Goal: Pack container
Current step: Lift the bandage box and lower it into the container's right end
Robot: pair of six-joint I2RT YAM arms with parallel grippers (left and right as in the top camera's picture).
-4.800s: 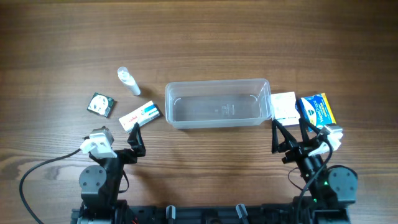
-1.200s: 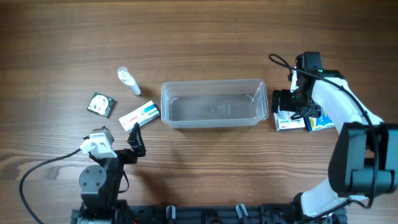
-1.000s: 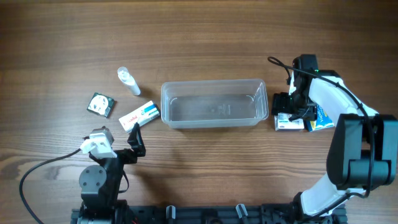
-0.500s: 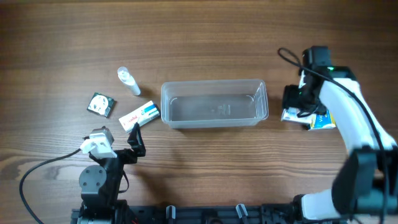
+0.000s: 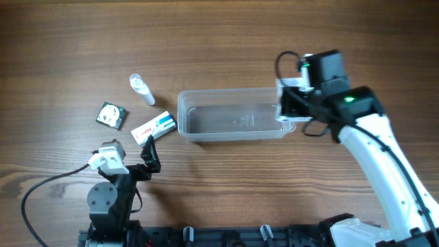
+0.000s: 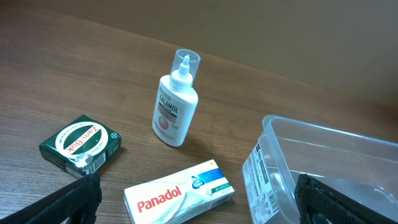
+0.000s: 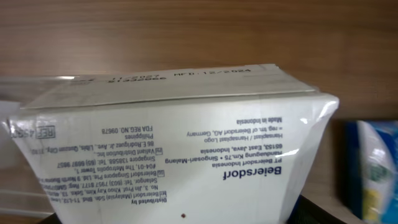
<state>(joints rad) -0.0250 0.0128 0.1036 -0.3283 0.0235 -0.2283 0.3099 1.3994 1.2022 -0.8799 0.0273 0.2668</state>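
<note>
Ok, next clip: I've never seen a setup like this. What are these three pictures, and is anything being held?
Two robot arms sit at a wooden table, each ending in a two-finger gripper. One picture looks straight down from above; the other two come from cameras on the wrists. The right gripper is shut on a white carton, holding it at the right end of the clear container. The left gripper is open and empty, parked near the front edge. Its camera shows a calamine bottle, a green Zam-Buk box and a Panadol box sitting left of the container.
</note>
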